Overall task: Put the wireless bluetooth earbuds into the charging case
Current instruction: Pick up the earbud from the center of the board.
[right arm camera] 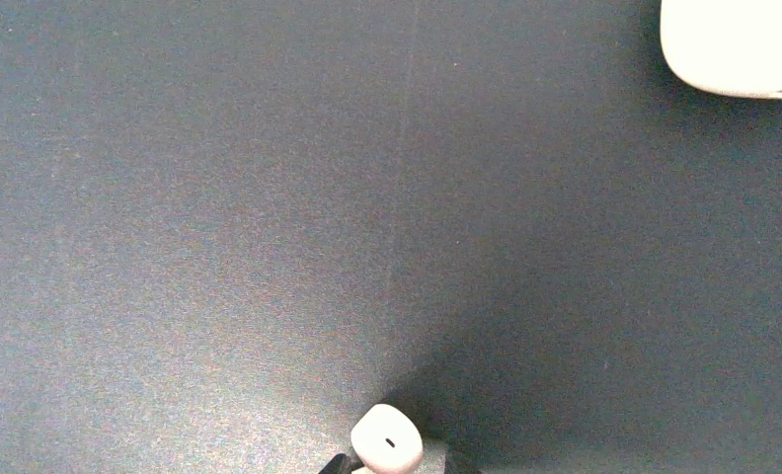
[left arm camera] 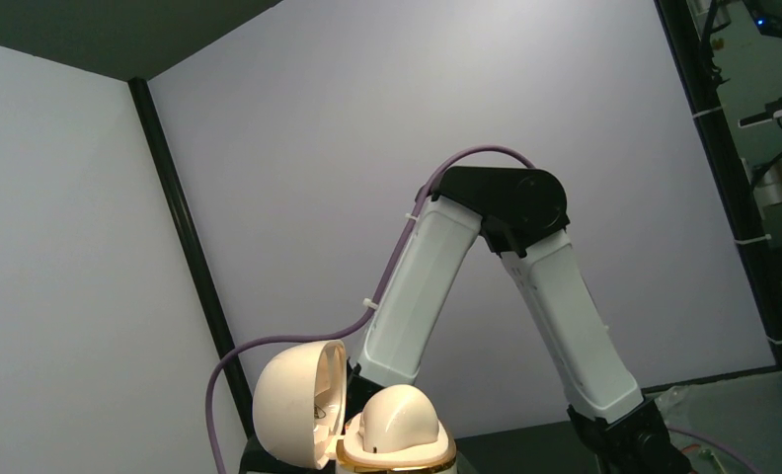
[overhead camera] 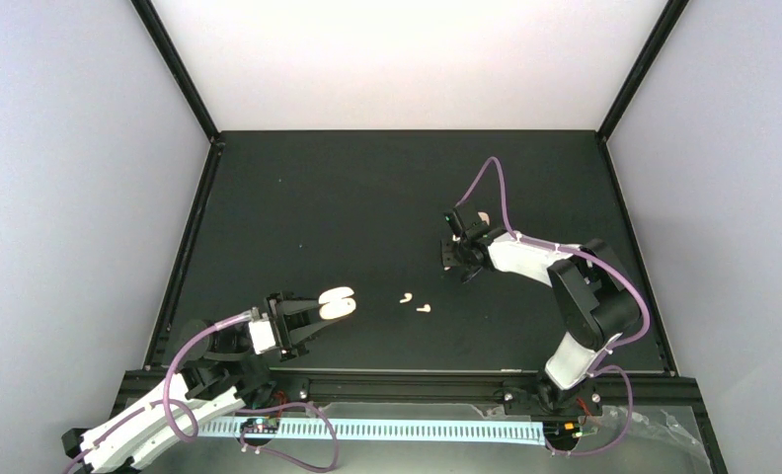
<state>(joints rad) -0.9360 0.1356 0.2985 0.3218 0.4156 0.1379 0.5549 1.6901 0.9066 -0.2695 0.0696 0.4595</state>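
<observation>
My left claw [overhead camera: 313,310] is clamped on the open case [overhead camera: 337,303], its lid swung back. Near that case, on the side away from my left arm, one earbud [overhead camera: 405,296] lies loose on the table [overhead camera: 367,188] with another earbud [overhead camera: 424,308] just beside it. My right claw [overhead camera: 463,267] hangs farther off on that same side, well apart from the case. A third earbud [right arm camera: 387,440] sits between its tips, but the tips are cut off at the edge of my wrist view. I cannot tell whether they pinch it or merely flank it.

I judge these buds very light, hard, glossy and rounded, apt to squirt out of a pinch. I would hold one across the bulb, stem free, with gentle pressure.

I cannot make out whether the open case's sockets are filled. A second case [right arm camera: 738,44], beyond my right claw from the open one, shows only a corner.
</observation>
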